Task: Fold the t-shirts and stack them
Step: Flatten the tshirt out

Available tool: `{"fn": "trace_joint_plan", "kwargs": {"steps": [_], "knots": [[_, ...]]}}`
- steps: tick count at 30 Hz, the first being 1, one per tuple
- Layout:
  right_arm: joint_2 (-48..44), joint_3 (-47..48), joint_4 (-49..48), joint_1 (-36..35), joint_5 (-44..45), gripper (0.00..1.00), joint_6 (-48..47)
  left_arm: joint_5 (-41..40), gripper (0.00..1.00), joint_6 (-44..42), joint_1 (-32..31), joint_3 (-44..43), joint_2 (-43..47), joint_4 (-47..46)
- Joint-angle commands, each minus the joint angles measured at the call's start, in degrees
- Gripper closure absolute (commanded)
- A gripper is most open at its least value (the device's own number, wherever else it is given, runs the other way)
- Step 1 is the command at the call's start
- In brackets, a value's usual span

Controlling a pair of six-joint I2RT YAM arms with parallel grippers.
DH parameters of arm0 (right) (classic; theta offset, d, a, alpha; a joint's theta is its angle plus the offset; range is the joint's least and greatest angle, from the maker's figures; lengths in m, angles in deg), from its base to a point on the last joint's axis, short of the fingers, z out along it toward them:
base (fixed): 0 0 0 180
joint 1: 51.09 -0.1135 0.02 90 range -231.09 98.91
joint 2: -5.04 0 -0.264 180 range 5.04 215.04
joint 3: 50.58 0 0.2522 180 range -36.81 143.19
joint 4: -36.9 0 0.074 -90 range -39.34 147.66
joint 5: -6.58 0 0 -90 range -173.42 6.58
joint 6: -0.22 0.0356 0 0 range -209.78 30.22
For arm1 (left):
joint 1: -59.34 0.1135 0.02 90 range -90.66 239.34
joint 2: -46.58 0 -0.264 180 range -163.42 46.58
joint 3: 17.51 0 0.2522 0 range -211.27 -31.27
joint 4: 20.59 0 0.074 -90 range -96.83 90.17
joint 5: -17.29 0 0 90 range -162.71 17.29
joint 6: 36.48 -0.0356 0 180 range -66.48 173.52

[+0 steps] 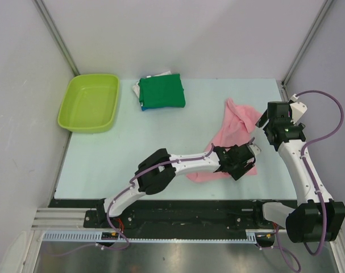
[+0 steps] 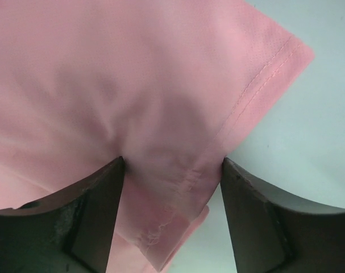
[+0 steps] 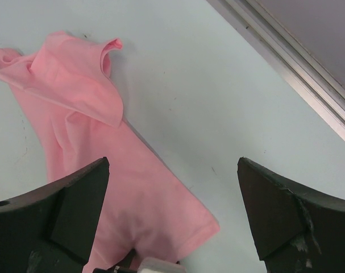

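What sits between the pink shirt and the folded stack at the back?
Nothing visible. Bare table lies between the pink shirt and the folded stack; the lime tub sits left of the stack, off that line.

pale blue table (image 1: 161, 128), plain grey walls (image 1: 189, 34), metal corner posts (image 1: 54, 34)

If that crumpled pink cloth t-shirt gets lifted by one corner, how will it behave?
Likely floppy: the pink cloth t-shirt lies in soft folds, so it should droop. Probably light, since the fabric looks thin. Pushed, it would probably bunch, not slide.
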State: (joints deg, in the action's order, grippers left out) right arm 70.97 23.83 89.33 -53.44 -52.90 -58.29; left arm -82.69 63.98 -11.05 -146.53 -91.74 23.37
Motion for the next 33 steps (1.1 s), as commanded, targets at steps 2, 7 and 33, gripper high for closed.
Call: {"fn": "trace_joint_plan", "kwargs": {"steps": [2,7,33], "knots": [[-1.77,-0.26,-1.50,0.15,-0.20,0.00,0.77,-0.74,0.37,-0.62,-0.45,7.85,10.52,-4.09],[-2.56,-1.22,-1.85,0.24,-1.34,0.00,0.86,-2.15,0.46,0.87,-0.45,12.85,18.15,-4.44],[-3.62,-1.93,-2.46,-0.02,-0.99,0.00,-0.28,12.08,0.22,-6.32,-1.86,3.11,7.99,-8.39]]}}
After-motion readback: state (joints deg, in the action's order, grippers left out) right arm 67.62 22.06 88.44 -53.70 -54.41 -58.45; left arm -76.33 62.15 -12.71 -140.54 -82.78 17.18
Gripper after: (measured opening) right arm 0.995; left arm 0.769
